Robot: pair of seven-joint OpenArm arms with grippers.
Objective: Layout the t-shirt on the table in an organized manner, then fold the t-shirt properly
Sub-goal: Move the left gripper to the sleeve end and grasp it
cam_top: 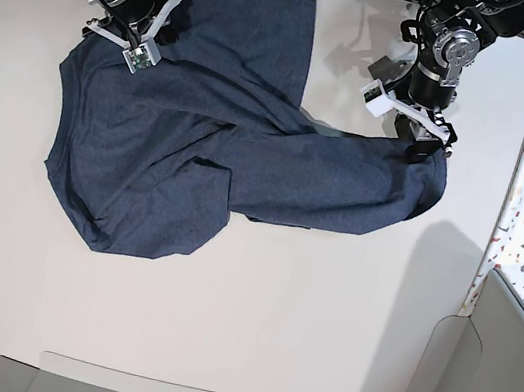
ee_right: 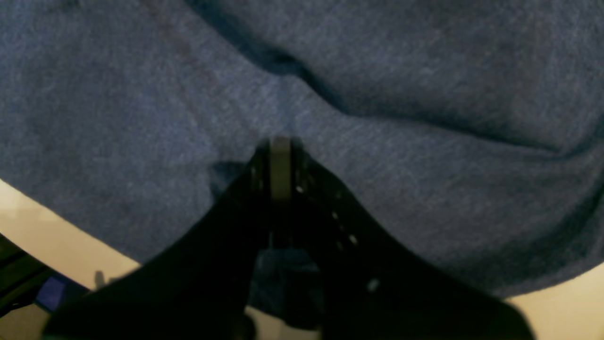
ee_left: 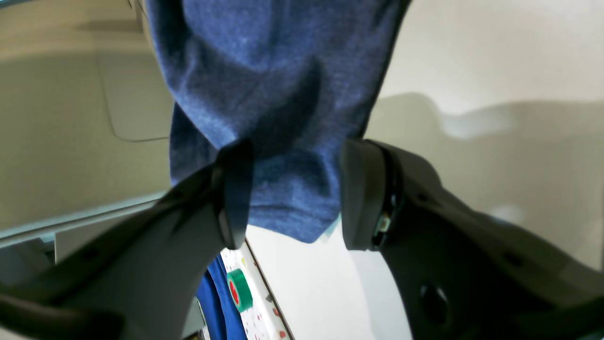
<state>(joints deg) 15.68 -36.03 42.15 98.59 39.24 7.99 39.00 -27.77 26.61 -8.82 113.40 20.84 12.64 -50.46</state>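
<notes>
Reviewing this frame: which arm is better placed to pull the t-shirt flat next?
Left, probably. The left gripper stands part open above a bunched end of the t-shirt and only needs to go down and close. The right gripper is shut but empty, above the shirt's other side.

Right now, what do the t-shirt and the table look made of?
The t-shirt: soft knit, probably cotton jersey; heathered navy, matte, and it drapes in loose folds. The table: smooth white matte top, likely laminate or painted board; soft shadows, no grain or glare. The exact material can't be confirmed.
</notes>
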